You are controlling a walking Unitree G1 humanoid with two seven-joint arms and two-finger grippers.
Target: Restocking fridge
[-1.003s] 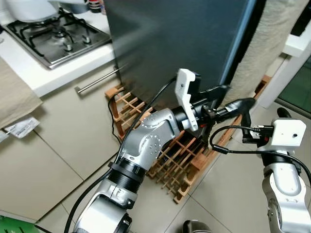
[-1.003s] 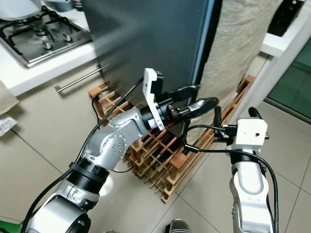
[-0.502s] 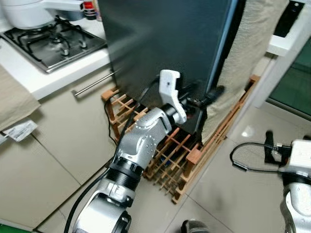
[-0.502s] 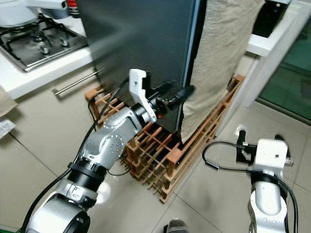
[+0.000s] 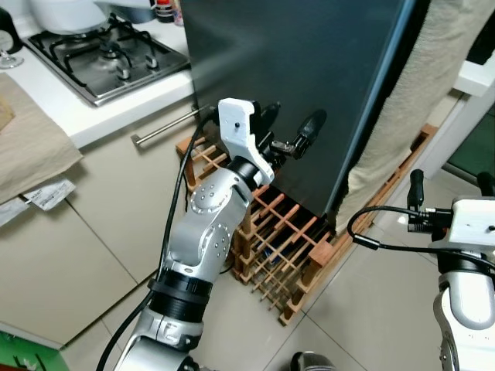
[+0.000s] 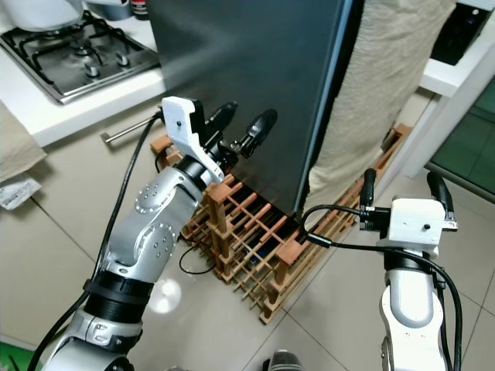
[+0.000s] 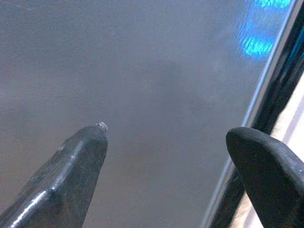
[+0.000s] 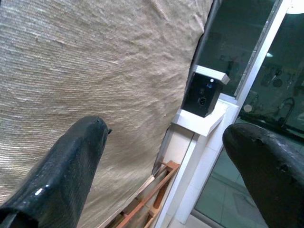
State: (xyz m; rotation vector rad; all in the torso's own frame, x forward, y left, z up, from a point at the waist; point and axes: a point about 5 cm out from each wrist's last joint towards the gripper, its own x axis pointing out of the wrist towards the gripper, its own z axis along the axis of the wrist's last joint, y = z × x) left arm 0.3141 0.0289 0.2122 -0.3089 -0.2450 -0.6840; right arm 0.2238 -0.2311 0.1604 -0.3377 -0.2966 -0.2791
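The left gripper [image 5: 290, 133] has moved off the fridge door's [image 6: 255, 85] right edge to its flat front, fingers spread, holding nothing. The right gripper [image 6: 401, 185], also parted and empty, has risen near the edge. Door contact cannot be confirmed. The dark, glossy door stands above the wooden rack [image 5: 282, 247].

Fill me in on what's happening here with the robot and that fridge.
The robot stands facing a dark fridge door, which looks closed. Its left gripper is raised with fingers open, close to the door's face, holding nothing. The right gripper is also open and empty, held lower beside a beige cloth hanging at the fridge's right. A wooden rack sits on the floor at the fridge's base. No restocking items are in hand.
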